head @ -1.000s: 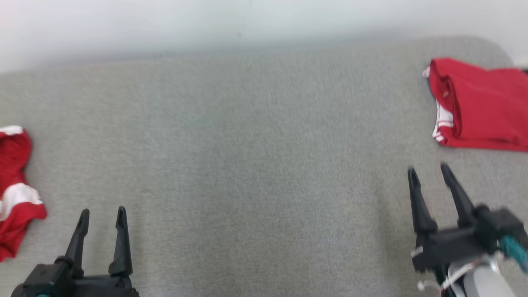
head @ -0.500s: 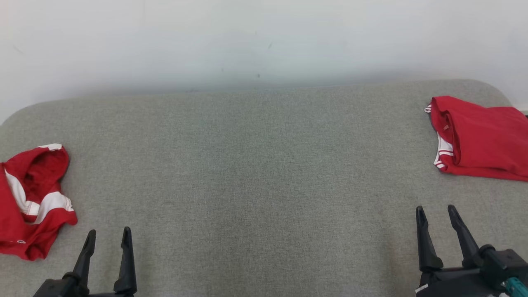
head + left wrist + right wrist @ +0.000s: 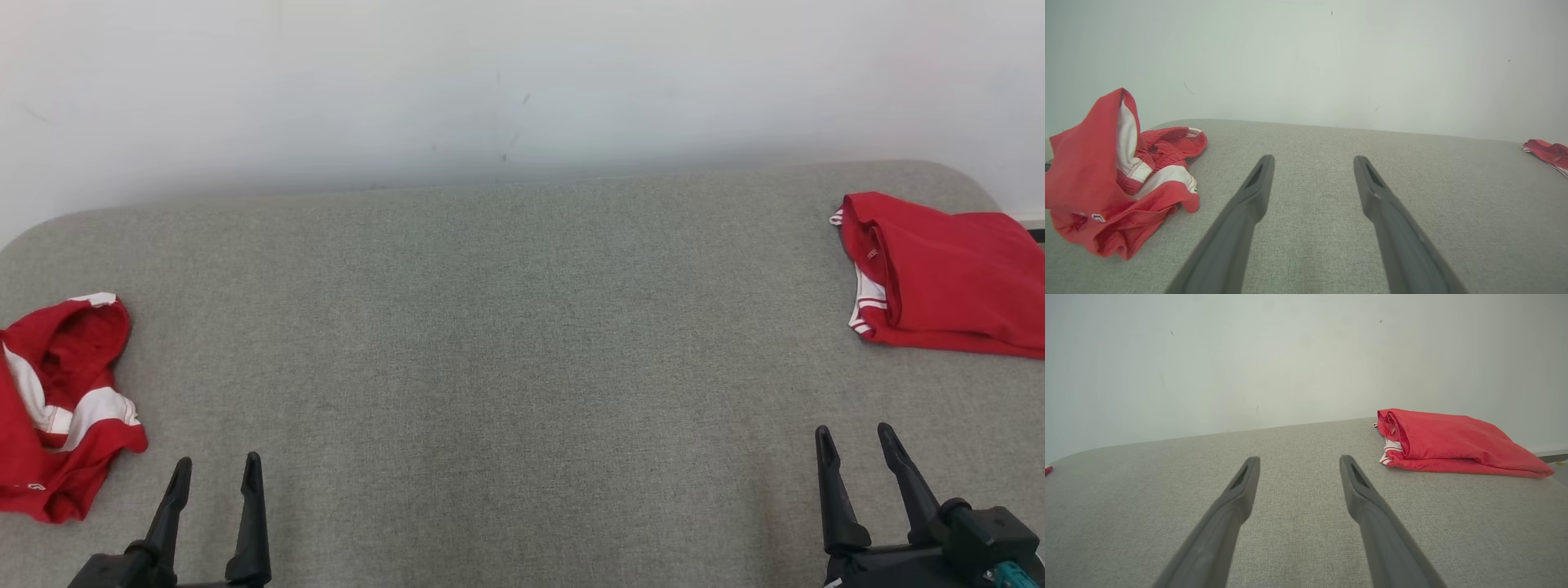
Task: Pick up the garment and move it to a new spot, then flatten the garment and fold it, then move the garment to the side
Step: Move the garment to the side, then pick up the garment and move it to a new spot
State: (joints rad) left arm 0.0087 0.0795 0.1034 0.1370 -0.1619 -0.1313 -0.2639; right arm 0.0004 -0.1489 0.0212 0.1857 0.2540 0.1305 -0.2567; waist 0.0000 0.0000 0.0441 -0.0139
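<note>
A crumpled red garment (image 3: 57, 408) with white bands lies in a heap at the left end of the grey padded table (image 3: 506, 343); in the left wrist view this crumpled garment (image 3: 1106, 183) sits left of my fingers. My left gripper (image 3: 218, 461) (image 3: 1313, 158) is open and empty, just right of the heap and apart from it. A folded red garment (image 3: 939, 278) (image 3: 1445, 443) with white trim lies flat at the far right end. My right gripper (image 3: 852, 430) (image 3: 1299, 458) is open and empty, nearer to me than that fold and not touching it.
A pale wall (image 3: 522, 82) rises directly behind the table's far edge. The table's corners are rounded. Bare grey fabric spans the wide stretch between the two red garments. The folded garment (image 3: 1549, 151) shows small at the right edge of the left wrist view.
The whole head picture has shifted, so the camera moved and more wall shows. Both grippers sit lower in the picture and stay open. Neither garment has changed shape.
</note>
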